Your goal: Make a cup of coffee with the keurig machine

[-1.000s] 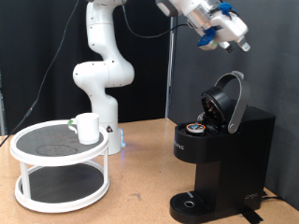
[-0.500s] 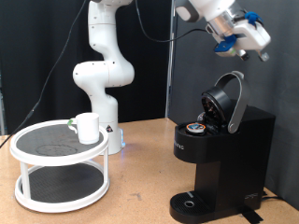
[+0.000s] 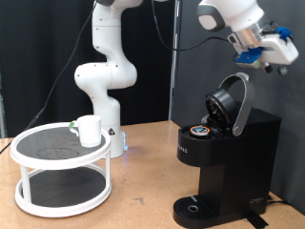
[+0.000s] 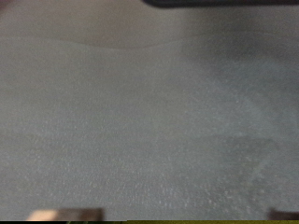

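The black keurig machine stands at the exterior view's right with its rounded lid hinged open. A small dark-topped coffee pod sits in the open holder. The white cup stands on the top shelf of a round white two-tier stand at the exterior view's left. My gripper is high at the exterior view's upper right, above and to the right of the open lid, touching nothing. The wrist view shows only a blurred grey surface; no task object shows there.
The white robot base stands behind the stand on the wooden table. A dark backdrop hangs behind. The machine's round drip tray is empty at its base.
The gripper has moved steadily to the exterior view's right and slightly down, from above the lid to beyond its right side. The machine, pod and cup have not moved.
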